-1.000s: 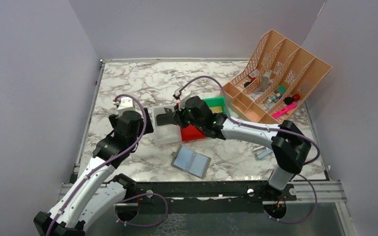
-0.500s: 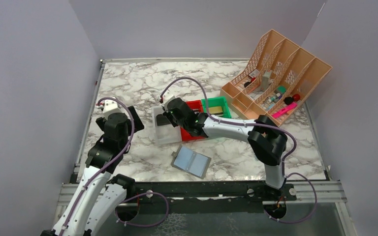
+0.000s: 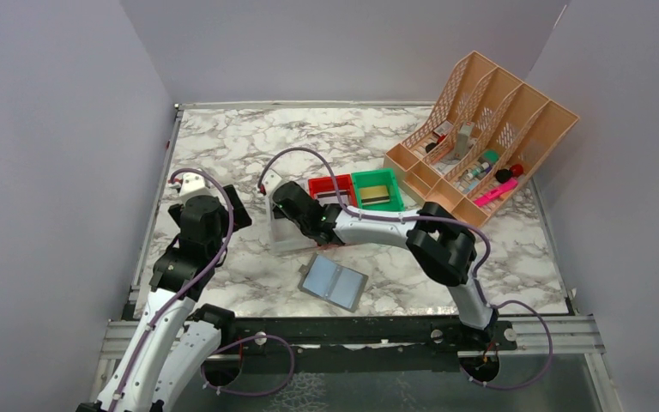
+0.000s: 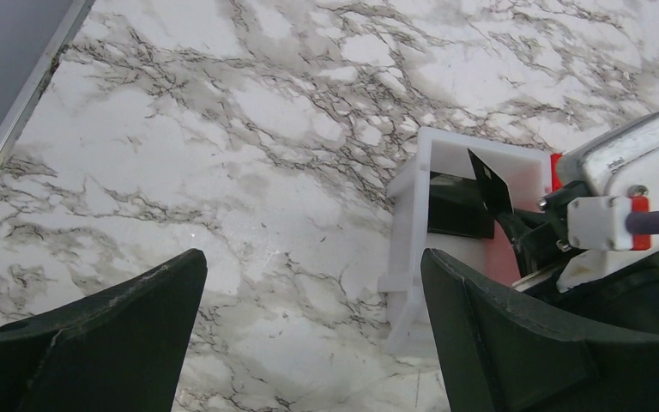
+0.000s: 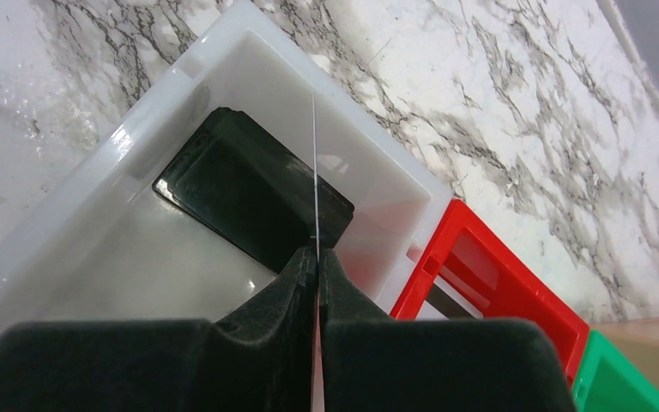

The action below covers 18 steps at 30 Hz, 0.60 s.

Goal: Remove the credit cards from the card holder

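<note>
**Top view.** R gripper (image 3: 283,204) reaches across the table (image 3: 223,146) and hangs over the white bin (image 3: 285,233). How far it is open can't be read from this angle. The card holder (image 3: 335,281) lies open and flat, back along the R arm and toward the arm bases, apart from both arms. 2 panels show, pale blue and grey, w/ no card seen on them. L gripper (image 3: 232,206) sits on the bin's other side, clear of it. The red bin (image 3: 329,183) and green bin (image 3: 376,178) stand behind the R wrist.

**L wrist view.** L gripper (image 4: 309,343) is spread wide w/ nothing between its fingers. The white bin is ahead and to its right. A small stack of flat cards (image 4: 456,206), black, lies on the bin floor. Above it another, the held card (image 4: 487,178), stands on edge, pinched by the R gripper (image 4: 523,227).

**R wrist view.** R gripper (image 5: 316,257) is pressed fully together on the held card (image 5: 315,172). The card shows edge-on, a thin pale line running straight out from the fingertips. Its long axis can't be told from this view. Straight below the fingertips is the bin floor, w/ the flat cards (image 5: 249,202) lying slantwise across the gripper's line.

**Assessment.** The coming move turns on 1 relation: the bin is directly under the held card, so letting go should drop it in. R arm is the one in position. The risk is that the card lands leaning on the bin wall.
</note>
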### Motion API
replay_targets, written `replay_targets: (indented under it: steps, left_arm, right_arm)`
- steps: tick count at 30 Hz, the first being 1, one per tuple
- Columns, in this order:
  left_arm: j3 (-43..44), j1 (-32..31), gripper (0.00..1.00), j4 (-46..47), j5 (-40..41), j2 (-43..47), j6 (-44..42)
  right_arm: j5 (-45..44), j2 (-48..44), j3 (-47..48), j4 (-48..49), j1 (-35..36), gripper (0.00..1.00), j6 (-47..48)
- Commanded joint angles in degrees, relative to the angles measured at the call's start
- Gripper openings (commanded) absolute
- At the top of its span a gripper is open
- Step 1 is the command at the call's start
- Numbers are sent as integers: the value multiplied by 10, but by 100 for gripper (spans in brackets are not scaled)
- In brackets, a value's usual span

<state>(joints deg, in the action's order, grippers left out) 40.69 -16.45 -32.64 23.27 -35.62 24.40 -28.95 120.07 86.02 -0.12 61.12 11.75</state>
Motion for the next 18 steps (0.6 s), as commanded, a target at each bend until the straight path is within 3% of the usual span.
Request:
replay_targets:
  steps: [1,18]
  left_arm:
    - [-5,6,99,14,-16,6,-7]
    - [-7,7,99,17,-28,6,-11]
  right_arm:
    - [-14,23,19,-5,3,11,52]
    - [26,47,43,-22,7,20,74]
